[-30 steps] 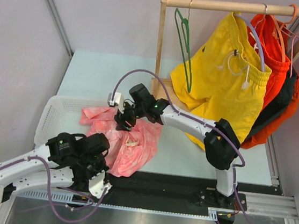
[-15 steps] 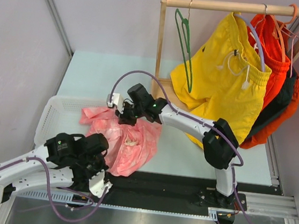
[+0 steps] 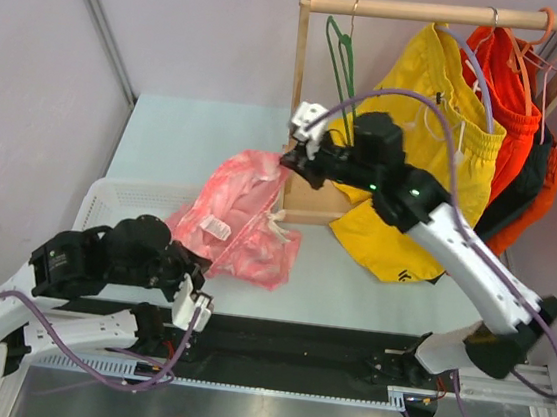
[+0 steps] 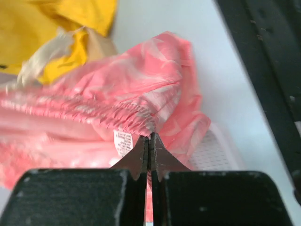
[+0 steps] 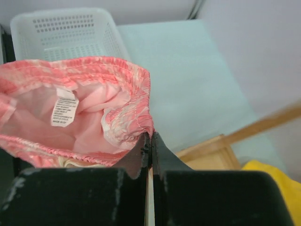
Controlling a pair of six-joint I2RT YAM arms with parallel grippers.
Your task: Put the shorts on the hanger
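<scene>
We see both grippers pinched tight on the waistband of the pink shorts (image 3: 243, 210): the right gripper (image 5: 149, 141) grips one end up beside the wooden post (image 3: 296, 90), and the left gripper (image 4: 149, 141) grips it lower down, next to the white label (image 4: 123, 141). The shorts hang stretched between them over the table (image 3: 186, 138), by the right end of the basket (image 3: 108, 199). The green hanger (image 3: 343, 70) hangs from the rail (image 3: 432, 12) above the right gripper, apart from the shorts, beside the yellow shorts (image 3: 420, 114).

Grey walls (image 3: 208, 29), pale tbl (image 3: 191, 138), wood rack (image 3: 422, 11)
</scene>
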